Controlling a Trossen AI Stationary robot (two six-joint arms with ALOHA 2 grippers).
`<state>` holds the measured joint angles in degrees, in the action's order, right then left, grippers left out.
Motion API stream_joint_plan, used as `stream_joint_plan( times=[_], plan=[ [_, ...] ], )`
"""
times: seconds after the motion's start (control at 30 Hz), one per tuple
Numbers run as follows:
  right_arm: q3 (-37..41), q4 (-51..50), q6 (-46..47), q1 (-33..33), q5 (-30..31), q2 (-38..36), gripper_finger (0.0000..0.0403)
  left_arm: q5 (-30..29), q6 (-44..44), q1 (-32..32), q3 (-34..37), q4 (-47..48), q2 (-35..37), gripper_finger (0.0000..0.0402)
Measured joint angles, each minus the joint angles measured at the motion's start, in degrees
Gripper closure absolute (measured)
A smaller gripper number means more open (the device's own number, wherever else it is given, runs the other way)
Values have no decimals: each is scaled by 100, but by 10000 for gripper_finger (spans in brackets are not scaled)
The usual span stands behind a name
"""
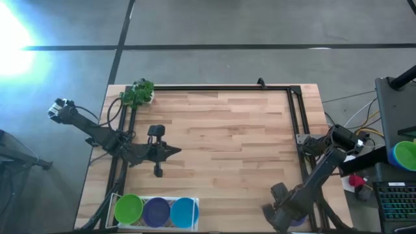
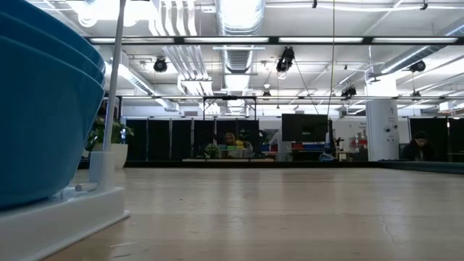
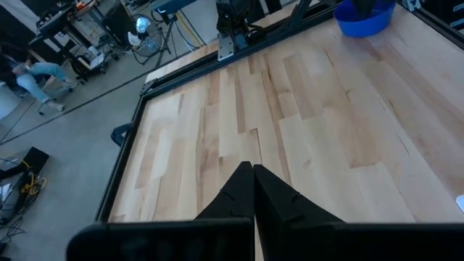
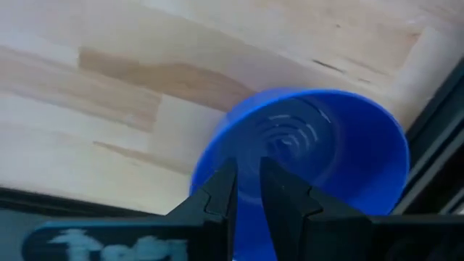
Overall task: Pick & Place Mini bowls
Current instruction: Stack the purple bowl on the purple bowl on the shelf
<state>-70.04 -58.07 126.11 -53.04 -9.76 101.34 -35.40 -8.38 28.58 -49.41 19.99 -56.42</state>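
A blue mini bowl (image 4: 319, 152) sits at the table's near right corner, beside the frame rail; it also shows far off in the left wrist view as the blue bowl (image 3: 362, 20). My right gripper (image 4: 246, 177) is at its rim, and its arm covers most of the bowl (image 1: 298, 223) from above. Three more mini bowls, green (image 1: 129, 209), purple (image 1: 156, 212) and blue (image 1: 183, 212), rest in a white tray (image 1: 156, 199) at the near left edge. My left gripper (image 3: 252, 168) is shut and hovers over bare wood left of centre (image 1: 177, 151). My right gripper has the blue bowl by its rim (image 4: 206, 170), on the side nearest the wrist. One finger (image 4: 279, 192) stands inside the hollow and the other (image 4: 217, 192) outside, with only a narrow gap between them. The fingers slant down from above. Whether the bowl is lifted off the wood, I cannot tell.
A leafy toy plant (image 1: 138, 93) stands at the far left corner. A black frame rail (image 1: 296, 123) runs along the table's right and far sides. A stack of bowls (image 1: 406, 155) sits off the table to the right. The wood in the middle is bare.
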Motion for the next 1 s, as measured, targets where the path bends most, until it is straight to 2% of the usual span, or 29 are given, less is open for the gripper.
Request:
stream_joint_plan(
  times=[0.23, 0.5, 0.87, 1.0],
  plan=[
    [0, -26, -480, -86, -36, 0, 344, 0, 0, 0, 0, 2, 0, 402],
    [44, -13, -656, -113, 872, 9, 344, 2, 1, 0, 0, 2, 0, 402],
    [372, 24, -844, -122, 861, 15, 344, 2, 59, 0, 0, 2, 0, 402],
    [521, 21, -790, -122, 1176, 15, 344, 2, 70, 0, 0, 2, 0, 402]
  ],
)
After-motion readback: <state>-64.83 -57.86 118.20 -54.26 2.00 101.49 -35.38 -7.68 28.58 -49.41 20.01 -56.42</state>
